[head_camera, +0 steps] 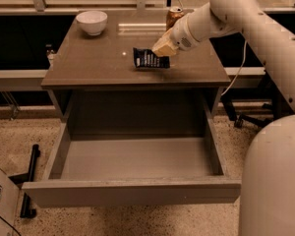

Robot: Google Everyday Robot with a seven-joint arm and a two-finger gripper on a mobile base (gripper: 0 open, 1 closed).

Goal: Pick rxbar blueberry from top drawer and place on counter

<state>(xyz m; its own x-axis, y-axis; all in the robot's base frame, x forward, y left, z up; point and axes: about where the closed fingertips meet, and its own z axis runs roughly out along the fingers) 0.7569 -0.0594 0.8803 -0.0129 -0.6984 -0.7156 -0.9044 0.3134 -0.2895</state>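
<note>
Item: rxbar blueberry [150,59], lying on the desk [88,68] toward its front middle, long axis left to right, pale lettering facing up. Arm [236,9]: enters from the upper right, sloping down-left. Claw [163,48]: opening at the bar's upper right edge, with the bar extending left of it. Top drawer [132,191]: open below.

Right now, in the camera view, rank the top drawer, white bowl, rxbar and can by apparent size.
1. top drawer
2. white bowl and rxbar blueberry: look alike, unranked
3. can, partly hidden behind the arm
The gripper sits over the bar's right end.
</note>
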